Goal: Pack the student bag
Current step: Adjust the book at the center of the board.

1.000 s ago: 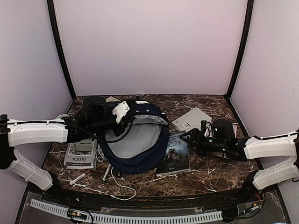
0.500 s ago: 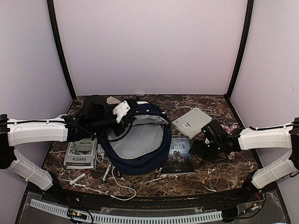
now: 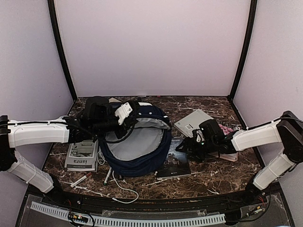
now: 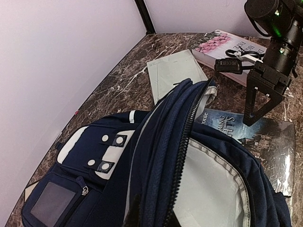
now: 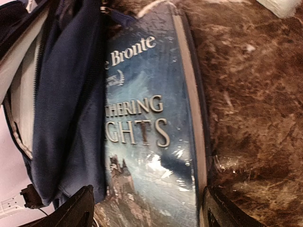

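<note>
Left of centre on the brown, white-veined marble tabletop (image 3: 215, 177), the student bag (image 3: 142, 163) is spread with its mouth gaping. Soft navy woven cloth is seen outside and smooth pale grey lining within. A toothed zip runs along the rim, and white panels on the front carry round studs (clearest from the left wrist). The upper rim is pinched and held up by the left pincer (image 3: 129, 119), whose jaws are closed on a fold of the fabric.

Just beside the bag's right flank a glossy, dark blue paperback (image 5: 151, 132) lies flat, with part of its silver lettering covered by the cloth. Over it the right pincer (image 4: 258, 108) is held with its jaws spread wide, one black finger at each long side of the cover. Contact cannot be told.

Farther back lie a thin grey-green booklet (image 3: 194, 122) and a pink-flowered book (image 4: 222, 45). A grey-and-white carton (image 3: 83, 156) sits left of the bag, and a limp white cable (image 3: 124, 188) curls in front of it.
</note>
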### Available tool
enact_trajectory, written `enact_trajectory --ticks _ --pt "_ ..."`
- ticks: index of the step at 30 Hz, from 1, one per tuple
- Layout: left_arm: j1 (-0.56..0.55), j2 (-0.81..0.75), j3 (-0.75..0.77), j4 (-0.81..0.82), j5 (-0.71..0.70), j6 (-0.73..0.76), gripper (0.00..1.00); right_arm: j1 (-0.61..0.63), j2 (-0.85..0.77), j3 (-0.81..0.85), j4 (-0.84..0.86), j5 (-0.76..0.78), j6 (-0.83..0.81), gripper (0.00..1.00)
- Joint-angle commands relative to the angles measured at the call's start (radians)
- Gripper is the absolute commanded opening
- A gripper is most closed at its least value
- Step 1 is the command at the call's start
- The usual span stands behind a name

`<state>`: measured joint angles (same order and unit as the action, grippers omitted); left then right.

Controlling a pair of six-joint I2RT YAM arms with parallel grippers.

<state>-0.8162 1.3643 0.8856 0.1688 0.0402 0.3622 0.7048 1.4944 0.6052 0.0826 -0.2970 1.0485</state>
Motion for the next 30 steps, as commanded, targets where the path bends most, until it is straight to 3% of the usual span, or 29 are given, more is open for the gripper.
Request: enact_trajectory --ticks 1,5,14,16,19,20,22,24,25,27,30 --pt "-0.009 0.001 0.045 0.035 0.070 -0.056 0.00 0.016 -0.016 0.041 0.303 -0.147 0.085 0.77" --pt "-0.009 -0.001 0.045 0.033 0.061 -0.050 0.00 0.021 0.001 0.046 0.452 -0.183 0.156 0.75" --pt "-0.009 -0.001 0.048 0.026 0.039 -0.048 0.00 0.050 0.004 0.055 0.352 -0.121 0.121 0.72" --pt "-0.009 0.002 0.051 0.020 -0.004 -0.033 0.00 0.054 0.010 0.084 0.266 -0.090 0.076 0.72" --pt "-0.001 0.008 0.053 0.034 -0.193 0.018 0.01 0.052 0.021 0.084 0.200 -0.041 0.043 0.72" --pt "0.005 0.010 0.056 0.041 -0.264 0.036 0.09 0.051 0.028 0.080 0.196 -0.034 0.041 0.72" --pt "0.006 0.004 0.083 0.012 -0.318 0.070 0.42 0.050 0.049 0.073 0.193 -0.034 0.038 0.72" --pt "0.006 -0.027 0.117 -0.049 -0.221 0.067 0.69 0.050 0.071 0.066 0.189 -0.037 0.037 0.72" --pt "0.006 -0.059 0.115 -0.065 -0.141 0.059 0.79 0.048 0.080 0.061 0.187 -0.037 0.035 0.72" --pt "0.005 -0.144 0.081 -0.049 0.034 0.051 0.96 0.044 0.090 0.051 0.174 -0.030 0.027 0.72" --pt "-0.008 -0.237 0.042 -0.074 0.172 0.060 0.99 0.041 0.092 0.056 0.132 -0.010 -0.001 0.72"
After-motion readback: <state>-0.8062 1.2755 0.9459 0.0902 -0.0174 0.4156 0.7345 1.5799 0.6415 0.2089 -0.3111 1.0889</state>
